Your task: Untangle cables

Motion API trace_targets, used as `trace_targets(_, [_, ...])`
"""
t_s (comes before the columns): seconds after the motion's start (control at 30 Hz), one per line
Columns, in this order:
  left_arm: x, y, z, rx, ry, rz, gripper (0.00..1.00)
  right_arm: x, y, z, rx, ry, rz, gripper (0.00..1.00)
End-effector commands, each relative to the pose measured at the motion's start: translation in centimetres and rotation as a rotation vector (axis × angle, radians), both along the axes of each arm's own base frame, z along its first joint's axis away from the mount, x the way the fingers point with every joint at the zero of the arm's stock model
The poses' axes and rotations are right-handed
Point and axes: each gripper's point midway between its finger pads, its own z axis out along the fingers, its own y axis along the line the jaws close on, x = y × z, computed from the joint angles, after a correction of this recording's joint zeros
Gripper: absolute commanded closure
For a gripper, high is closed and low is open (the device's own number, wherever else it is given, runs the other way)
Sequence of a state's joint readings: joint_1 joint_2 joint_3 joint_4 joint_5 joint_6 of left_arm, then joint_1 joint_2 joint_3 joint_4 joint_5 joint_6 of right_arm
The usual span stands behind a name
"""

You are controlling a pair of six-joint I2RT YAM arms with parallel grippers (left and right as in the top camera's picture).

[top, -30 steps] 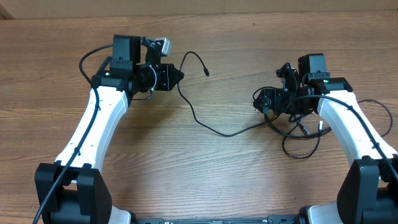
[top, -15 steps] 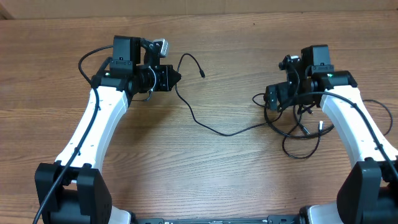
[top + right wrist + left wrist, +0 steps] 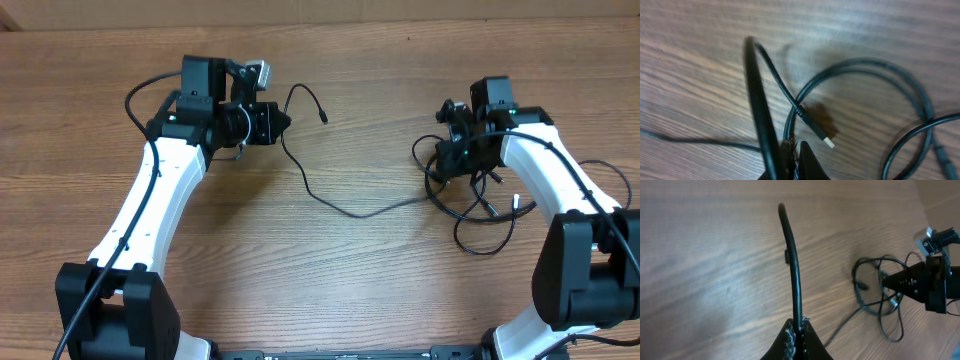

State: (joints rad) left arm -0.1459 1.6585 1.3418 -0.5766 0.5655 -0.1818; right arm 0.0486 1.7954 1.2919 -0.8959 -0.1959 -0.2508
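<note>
One of the thin black cables [image 3: 345, 210] runs from a plug end [image 3: 325, 117] through my left gripper [image 3: 287, 122], then curves across the table into the tangle [image 3: 480, 210] at the right. My left gripper [image 3: 799, 325] is shut on this cable [image 3: 792, 255], which stands up out of the tips. At the left edge of the tangle my right gripper [image 3: 437, 165] is low over the loops. In the right wrist view my right gripper [image 3: 794, 146] is shut, with a loop [image 3: 855, 65] running into its tips. A plug [image 3: 822, 136] lies just beyond, and another strand [image 3: 757, 95] passes beside the left finger.
The wooden table [image 3: 330, 290] carries only the cables. Thicker black arm wires hang at both sides, one looping out past the right arm [image 3: 610, 180]. The left wrist view shows the right gripper [image 3: 912, 282] beside the tangle [image 3: 880, 300].
My right gripper has gone from open to shut and has shifted over the left part of the tangle. The long cable's right end has shifted slightly. The left arm has not moved.
</note>
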Motion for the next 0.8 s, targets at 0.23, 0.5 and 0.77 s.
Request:
trace_targets(0.23, [3.2, -3.0, 13.0, -0.035, -0.307, 0.034, 0.96, 6.8, 0.1, 14.4, 0.041, -0.325, -0.116, 0.96])
trace_targets(0.5, [6.3, -4.1, 14.1, -0.132, -0.357, 0.105, 0.96, 9.9, -5.7, 17.9, -0.072, -0.475, -0.304, 0.96])
trace_targets(0.77, [8.9, -12.8, 8.2, -0.157, -0.284, -0.06, 0.96, 10.7, -13.4, 16.3, -0.089, -0.463, -0.448, 0.96])
